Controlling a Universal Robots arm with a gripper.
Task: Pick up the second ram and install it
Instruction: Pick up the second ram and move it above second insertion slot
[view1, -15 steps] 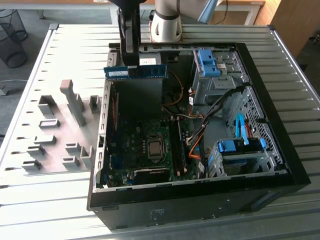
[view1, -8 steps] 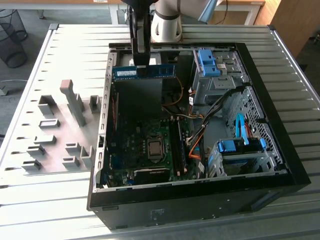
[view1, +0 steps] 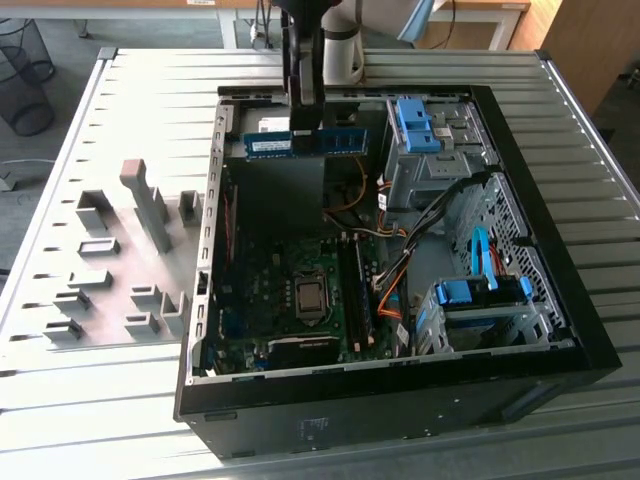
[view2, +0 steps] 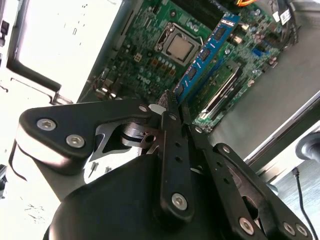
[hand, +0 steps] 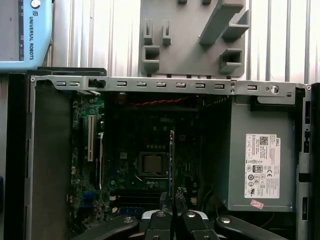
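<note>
The second ram (view1: 340, 141) is a thin blue-green stick with dark chips, hanging level above the back of the open computer case (view1: 560, 300). My gripper (view1: 305, 128) is shut on its upper edge near the middle. In the second wrist view the ram (view2: 210, 47) runs out from between the shut fingertips of the gripper (view2: 173, 102), over the green motherboard (view2: 145, 55). In the first wrist view the ram (hand: 171, 150) is seen edge-on as a thin line above the gripper (hand: 172, 195). The memory slots (view1: 357, 290) lie beside the processor socket (view1: 310, 297), well below the stick.
A grey plate with plastic fixture blocks (view1: 130, 260) lies on the slatted table on the exterior view's left of the case. Inside the case are blue-tabbed drive cages (view1: 480, 300), orange and black cables (view1: 390, 270) and a power supply (hand: 260, 160). The arm's base (view1: 340, 50) stands behind the case.
</note>
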